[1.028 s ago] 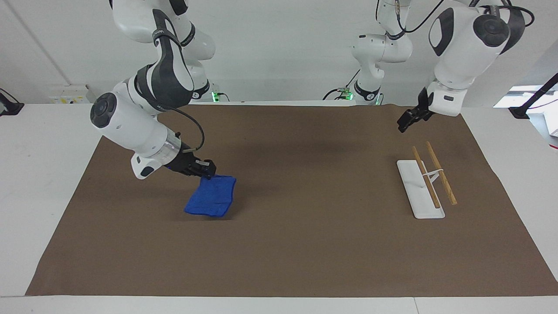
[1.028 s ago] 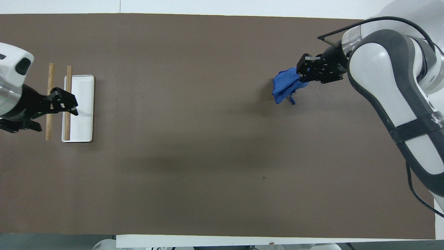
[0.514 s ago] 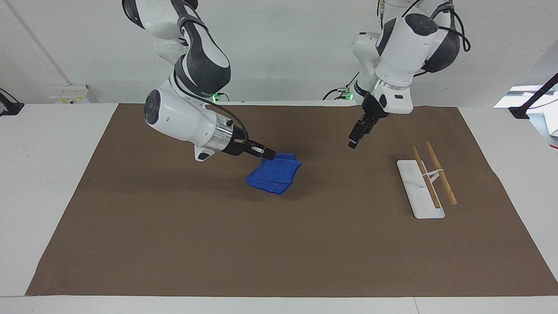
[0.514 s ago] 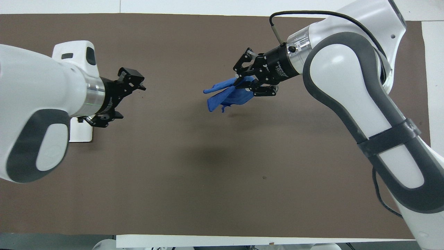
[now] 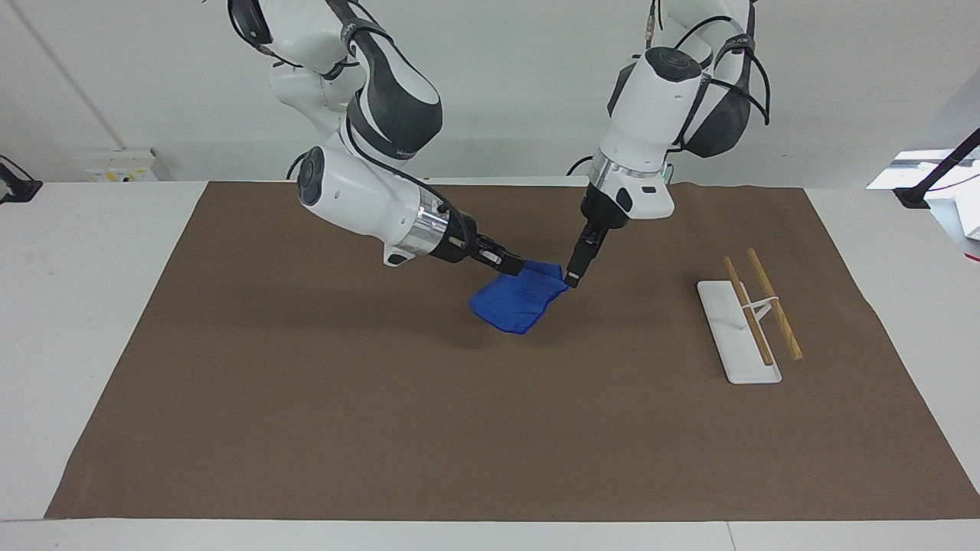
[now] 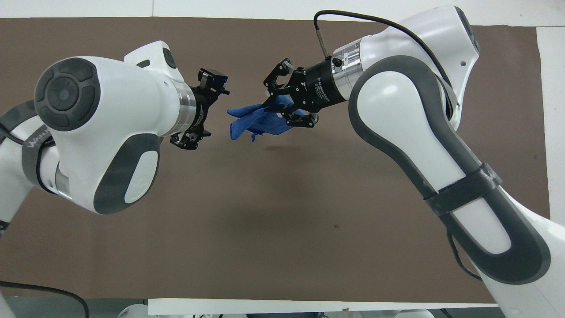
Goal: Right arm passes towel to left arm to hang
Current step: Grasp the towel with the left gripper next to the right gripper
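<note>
Over the surface's middle, the right hand [image 5: 514, 267] is gripping the towel [image 5: 517, 301] while the left hand [image 6: 207, 108] is moving wide open toward its dangling corner; releasing early risks dropping it.

No text can be read with certainty. In the overhead view, pale lettering runs along a dark grey band on the left arm [image 6: 33, 141] near its elbow, and small white print sits on the black body of the right gripper [image 6: 318, 88]; neither can be made out.
</note>
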Robot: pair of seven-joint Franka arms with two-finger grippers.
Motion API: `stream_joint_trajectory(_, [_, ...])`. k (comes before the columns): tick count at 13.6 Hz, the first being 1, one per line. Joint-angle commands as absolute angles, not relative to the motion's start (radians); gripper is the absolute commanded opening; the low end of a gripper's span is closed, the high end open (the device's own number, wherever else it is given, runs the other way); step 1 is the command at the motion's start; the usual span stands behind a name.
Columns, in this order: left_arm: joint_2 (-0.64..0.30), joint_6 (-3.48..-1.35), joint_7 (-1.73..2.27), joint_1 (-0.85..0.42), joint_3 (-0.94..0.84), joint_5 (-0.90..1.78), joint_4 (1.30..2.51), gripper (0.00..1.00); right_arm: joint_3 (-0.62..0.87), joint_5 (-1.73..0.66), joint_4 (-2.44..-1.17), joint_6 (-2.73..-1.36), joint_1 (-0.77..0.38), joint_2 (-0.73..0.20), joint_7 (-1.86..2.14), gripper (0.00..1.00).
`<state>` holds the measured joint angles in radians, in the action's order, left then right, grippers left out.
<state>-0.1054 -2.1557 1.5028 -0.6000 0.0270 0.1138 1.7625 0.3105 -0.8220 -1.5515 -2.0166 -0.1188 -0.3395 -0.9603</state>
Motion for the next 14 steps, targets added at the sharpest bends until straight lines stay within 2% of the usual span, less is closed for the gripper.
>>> stream_joint_trajectory(1, [-0.141, -2.175, 1.508, -0.621, 0.043, 0.114, 1.743, 0.79, 0.318, -0.868, -1.557, -2.034, -0.117, -0.339, -0.976, 0.00])
stream_joint_trajectory(3, [-0.146, -2.193, 1.458, -0.621, 0.043, 0.115, 1.744, 0.68, 0.318, -0.870, -1.557, -2.034, -0.126, -0.339, -0.976, 0.00])
stream_joint_trajectory(5, [-0.161, -2.215, 1.442, -0.621, 0.043, 0.115, 1.746, 0.68, 0.318, -0.870, -1.557, -2.033, -0.126, -0.339, -0.977, 0.00])
stream_joint_trajectory(11, [-0.152, -2.152, 1.440, -0.635, 0.041, 0.117, 1.763, 0.55, 0.316, -0.868, -1.557, -2.034, -0.126, -0.339, -0.976, 0.00])
stream_joint_trajectory(12, [-0.152, -2.152, 1.442, -0.640, 0.041, 0.117, 1.763, 0.47, 0.316, -0.868, -1.559, -2.034, -0.126, -0.339, -0.976, 0.00])
stream_joint_trajectory(14, [-0.152, -2.152, 1.440, -0.640, 0.041, 0.118, 1.763, 0.22, 0.316, -0.868, -1.559, -2.034, -0.127, -0.339, -0.974, 0.01])
